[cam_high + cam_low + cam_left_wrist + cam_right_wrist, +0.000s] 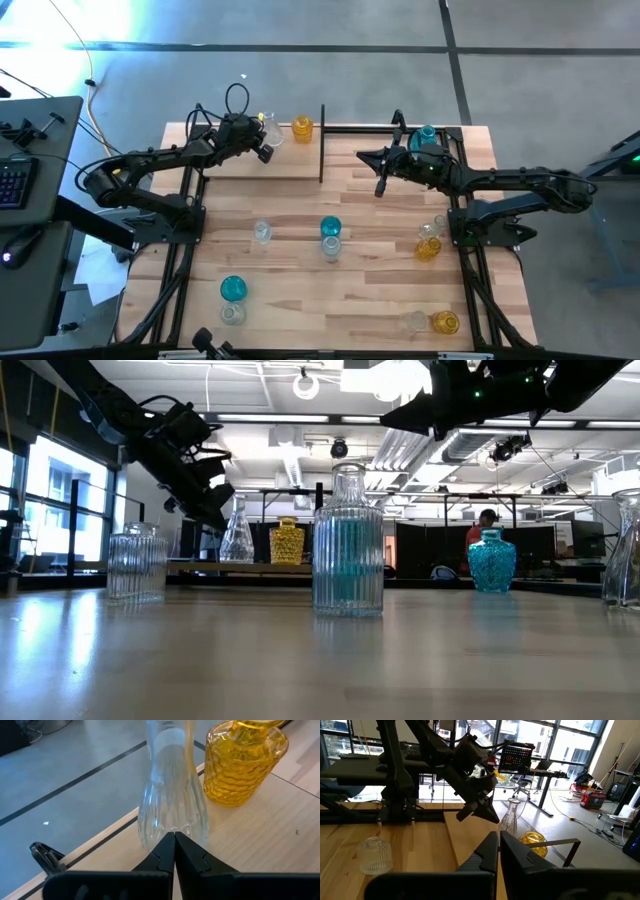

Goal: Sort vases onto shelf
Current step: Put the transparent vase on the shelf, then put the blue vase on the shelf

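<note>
Left gripper (pixel 174 842) pinched tight, empty, tips at base of clear vase (pixel 172 785) on shelf (pixel 262 163); amber vase (pixel 243 762) just beside. Right gripper (pixel 381 187) also clamped together, empty, above table just past shelf's other end near teal vase (pixel 427 135). All vases look empty. Others scattered on surface (pixel 330 290); vase tops cut off in left wrist view.

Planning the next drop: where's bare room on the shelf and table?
Shelf: bare plank between the amber vase and the near edge; the far-left corner is crowded by the clear vase and left gripper. Table: open between the teal vase and the amber pair.
</note>
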